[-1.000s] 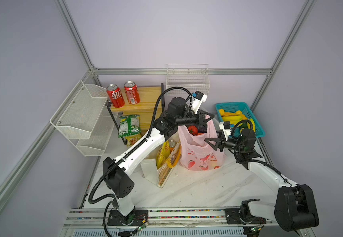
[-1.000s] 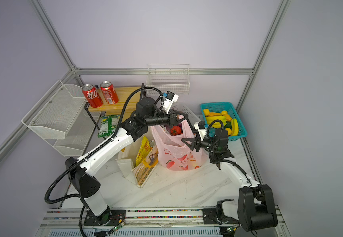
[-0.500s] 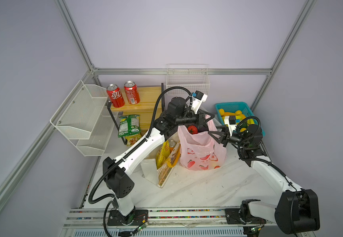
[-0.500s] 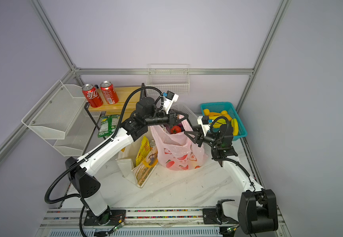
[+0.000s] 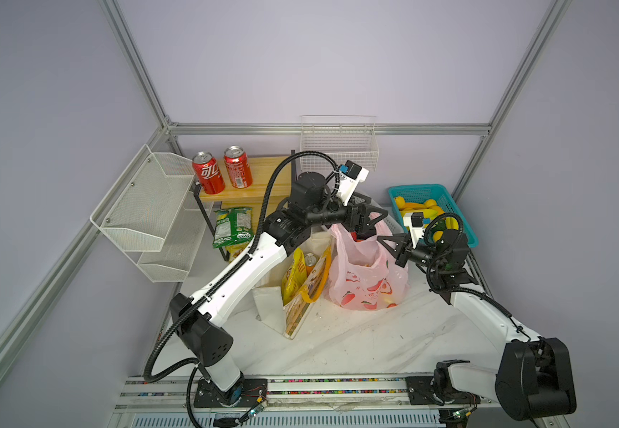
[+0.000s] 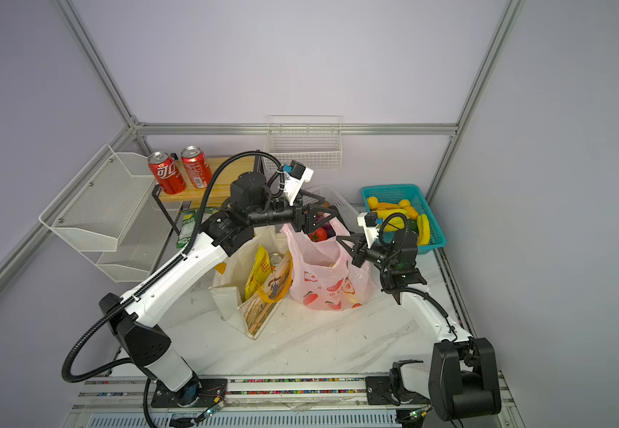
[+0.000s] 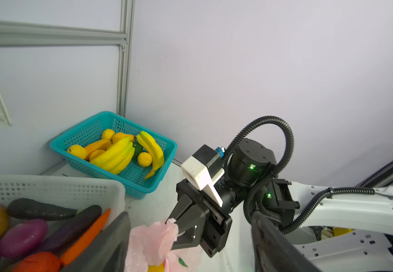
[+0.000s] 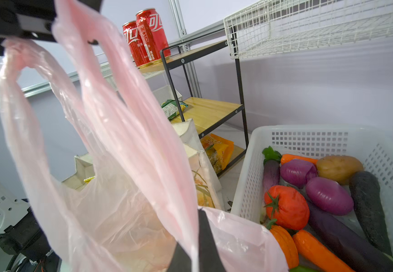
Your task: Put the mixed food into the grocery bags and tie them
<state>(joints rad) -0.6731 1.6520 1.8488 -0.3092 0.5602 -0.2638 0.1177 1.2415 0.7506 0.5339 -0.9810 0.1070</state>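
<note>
My right jaws are pinched shut on one handle of the thin, translucent pink bag (image 5: 366,283), which hangs crinkled beneath them. My left jaws stand wide apart around its other handle. Below both, its red-printed belly sits on the tabletop (image 5: 359,346).

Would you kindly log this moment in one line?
left pincer open | right pincer shut on pink bag | tote holds crisps
</note>
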